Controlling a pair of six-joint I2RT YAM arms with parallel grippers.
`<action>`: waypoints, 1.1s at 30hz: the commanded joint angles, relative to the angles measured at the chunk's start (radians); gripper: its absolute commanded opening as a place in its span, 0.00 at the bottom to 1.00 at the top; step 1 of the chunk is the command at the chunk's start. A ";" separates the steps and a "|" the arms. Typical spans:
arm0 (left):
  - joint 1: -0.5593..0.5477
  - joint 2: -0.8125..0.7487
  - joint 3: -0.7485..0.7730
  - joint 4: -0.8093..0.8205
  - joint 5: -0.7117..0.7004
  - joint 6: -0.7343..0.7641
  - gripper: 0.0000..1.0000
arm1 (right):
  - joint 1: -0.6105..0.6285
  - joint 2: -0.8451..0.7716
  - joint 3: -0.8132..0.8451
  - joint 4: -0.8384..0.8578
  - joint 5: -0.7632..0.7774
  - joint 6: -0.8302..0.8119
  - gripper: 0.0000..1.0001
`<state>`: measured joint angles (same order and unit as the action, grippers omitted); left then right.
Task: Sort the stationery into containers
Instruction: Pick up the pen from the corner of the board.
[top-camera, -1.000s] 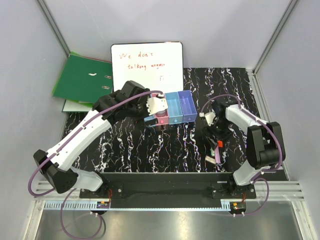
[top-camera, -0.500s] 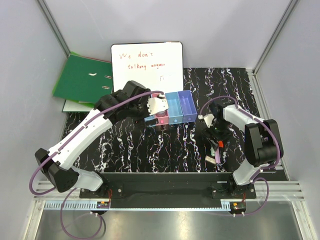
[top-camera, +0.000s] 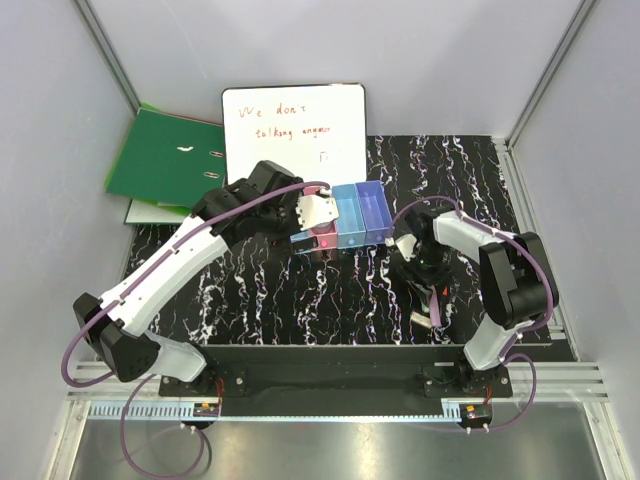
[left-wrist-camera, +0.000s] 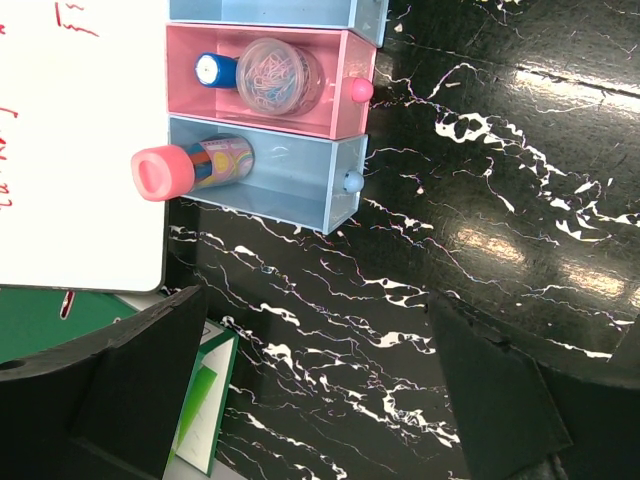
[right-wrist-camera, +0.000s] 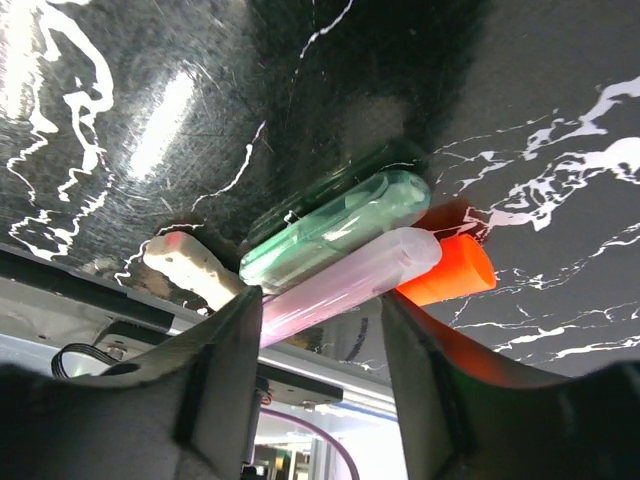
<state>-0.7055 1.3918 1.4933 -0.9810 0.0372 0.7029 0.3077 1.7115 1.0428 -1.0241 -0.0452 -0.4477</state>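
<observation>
Two hands. Left hand (left-wrist-camera: 320, 400) wide, near pink plastic bin (left-wrist-camera: 345, 110). Right hand (right-wrist-camera: 320, 325) flanks pale pink translucent bar (right-wrist-camera: 350, 280) on black marbled surface (right-wrist-camera: 150, 80); gripped or not, cannot tell.

Pot (left-wrist-camera: 278, 76) and tube (left-wrist-camera: 215, 71) lie in separate bins (left-wrist-camera: 262, 126).

Red marker (right-wrist-camera: 455, 275) mostly behind pink stick (right-wrist-camera: 345, 285); top blue bin (left-wrist-camera: 270, 10) cropped by pic edge, L wrist
</observation>
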 joint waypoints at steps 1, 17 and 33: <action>-0.005 -0.005 0.051 0.024 -0.019 0.007 0.99 | 0.007 0.023 -0.010 0.009 0.007 -0.002 0.55; -0.006 0.009 0.077 0.021 0.012 -0.017 0.99 | 0.007 0.074 0.052 0.035 0.027 0.003 0.21; -0.014 0.012 0.021 0.025 0.018 -0.016 0.99 | 0.005 -0.098 0.293 0.009 0.015 -0.138 0.00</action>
<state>-0.7147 1.3983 1.5204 -0.9787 0.0448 0.7017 0.3077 1.7092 1.2423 -1.0084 -0.0101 -0.5201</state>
